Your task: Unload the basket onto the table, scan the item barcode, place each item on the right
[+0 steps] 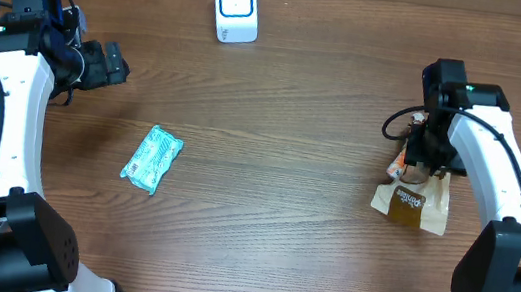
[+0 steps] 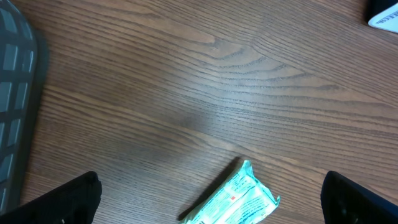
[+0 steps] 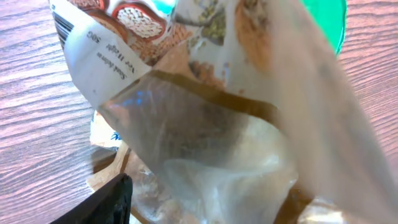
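My left gripper [image 1: 113, 64] hangs with its jaws spread wide and nothing between them. In its wrist view the two dark fingertips [image 2: 68, 199] sit at the bottom corners. The teal packet [image 1: 152, 159] lies on the table [image 1: 294, 120] just ahead of them, touching neither.

My right gripper [image 1: 422, 159] is up above a small heap of snack packets, and the brown pouch [image 1: 412, 204] lies right beneath it. From that wrist the pouch fills nearly the whole view. A barcode [image 3: 61, 25] shows on its own white label, and only one finger [image 3: 106, 202] is visible, so I cannot tell whether those jaws grip the pouch or stand loose of it.

The white-and-blue scanner [image 1: 235, 7] stands well away from both grippers, nearer my left one.
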`<action>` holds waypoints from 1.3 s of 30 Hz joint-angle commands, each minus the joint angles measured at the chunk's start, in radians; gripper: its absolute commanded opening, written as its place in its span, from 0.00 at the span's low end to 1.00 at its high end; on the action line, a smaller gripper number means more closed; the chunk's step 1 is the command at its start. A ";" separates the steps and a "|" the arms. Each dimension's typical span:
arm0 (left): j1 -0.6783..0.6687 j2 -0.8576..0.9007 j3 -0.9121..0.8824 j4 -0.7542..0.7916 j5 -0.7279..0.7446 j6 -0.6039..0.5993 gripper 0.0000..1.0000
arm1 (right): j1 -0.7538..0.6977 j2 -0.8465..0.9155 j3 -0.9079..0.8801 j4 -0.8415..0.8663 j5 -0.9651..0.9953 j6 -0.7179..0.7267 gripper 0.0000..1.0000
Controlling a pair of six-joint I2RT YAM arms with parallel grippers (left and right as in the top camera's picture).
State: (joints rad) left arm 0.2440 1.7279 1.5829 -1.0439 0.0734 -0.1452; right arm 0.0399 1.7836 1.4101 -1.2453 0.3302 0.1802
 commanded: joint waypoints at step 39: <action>-0.003 0.002 0.009 0.001 -0.003 0.011 0.99 | 0.083 0.003 0.186 0.090 -0.684 -0.061 0.34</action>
State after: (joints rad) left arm 0.2440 1.7279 1.5829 -1.0439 0.0734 -0.1452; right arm 0.1009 1.7863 1.6238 -1.1759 -0.3153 0.1108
